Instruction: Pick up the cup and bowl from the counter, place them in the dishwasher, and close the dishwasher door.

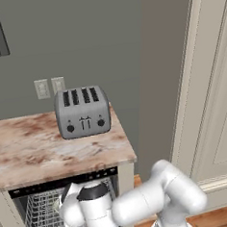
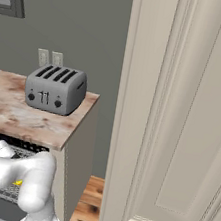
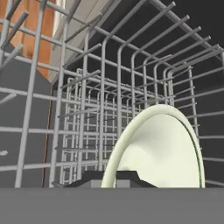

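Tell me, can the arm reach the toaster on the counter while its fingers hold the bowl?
Probably not yet. The fingers are shut on the bowl, low inside the dishwasher rack; the toaster stands above on the counter.

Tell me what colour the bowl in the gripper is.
Pale greenish-white; the bowl shows best in the hand view, against the grey wire rack.

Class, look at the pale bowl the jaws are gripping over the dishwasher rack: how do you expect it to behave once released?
The bowl looks rigid, holding its round rim while pinched at one edge. It stands on edge, so it may tip or roll against the rack wires. Its smooth, glossy surface suggests it could slip.
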